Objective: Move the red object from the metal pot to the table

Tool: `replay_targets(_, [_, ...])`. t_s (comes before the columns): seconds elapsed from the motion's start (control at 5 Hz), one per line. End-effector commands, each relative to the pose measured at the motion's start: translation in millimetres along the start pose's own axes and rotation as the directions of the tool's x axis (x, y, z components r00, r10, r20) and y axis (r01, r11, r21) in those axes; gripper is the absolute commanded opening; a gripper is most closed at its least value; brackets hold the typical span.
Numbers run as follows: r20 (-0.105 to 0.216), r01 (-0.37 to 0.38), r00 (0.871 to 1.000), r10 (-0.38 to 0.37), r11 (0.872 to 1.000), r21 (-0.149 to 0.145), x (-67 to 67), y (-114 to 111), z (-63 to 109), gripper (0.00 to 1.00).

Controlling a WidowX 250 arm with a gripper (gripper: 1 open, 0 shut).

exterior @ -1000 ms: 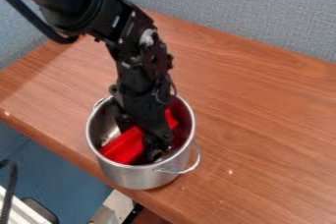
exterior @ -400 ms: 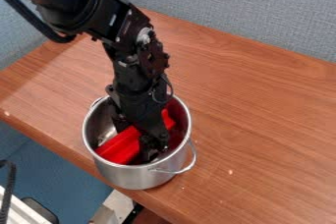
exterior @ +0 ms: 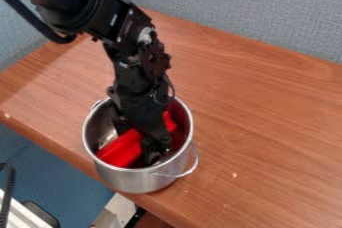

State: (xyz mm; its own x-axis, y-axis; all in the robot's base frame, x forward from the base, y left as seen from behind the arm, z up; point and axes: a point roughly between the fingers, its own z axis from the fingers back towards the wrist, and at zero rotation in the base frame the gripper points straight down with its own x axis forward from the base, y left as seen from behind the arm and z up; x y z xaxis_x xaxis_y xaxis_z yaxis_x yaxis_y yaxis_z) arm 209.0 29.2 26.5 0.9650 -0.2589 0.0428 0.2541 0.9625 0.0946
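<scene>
The metal pot (exterior: 123, 172) stands near the front edge of the brown table (exterior: 254, 102). Inside it lies the red object (exterior: 123, 150), tilted, with one end low at the left and the other rising toward the right wall. My gripper (exterior: 147, 138) reaches straight down into the pot on the black arm, and its fingers are shut on the red object around its middle. The fingertips are partly hidden by the block and the pot wall.
The table's rounded front edge (exterior: 214, 217) runs just below the pot. A blue-grey wall (exterior: 267, 12) stands behind the table. The black arm (exterior: 94, 12) comes in from the upper left.
The pot and arm have shifted very slightly to the left since the earliest frame; the gripper stays shut on the red object inside the pot.
</scene>
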Motion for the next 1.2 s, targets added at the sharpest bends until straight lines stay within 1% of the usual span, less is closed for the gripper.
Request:
replay_targets(0.0, [0.02,-0.02,1.0,0.02,1.0,0.009,1.7,7.1,5.7,0.0])
replay_targets(0.4, [0.022,-0.019,1.0,0.019,1.0,0.002,0.2,7.0,8.7,0.0])
replay_targets(1.0, [0.034,-0.005,0.999,0.005,1.0,-0.005,-2.0,5.9,17.8,0.0])
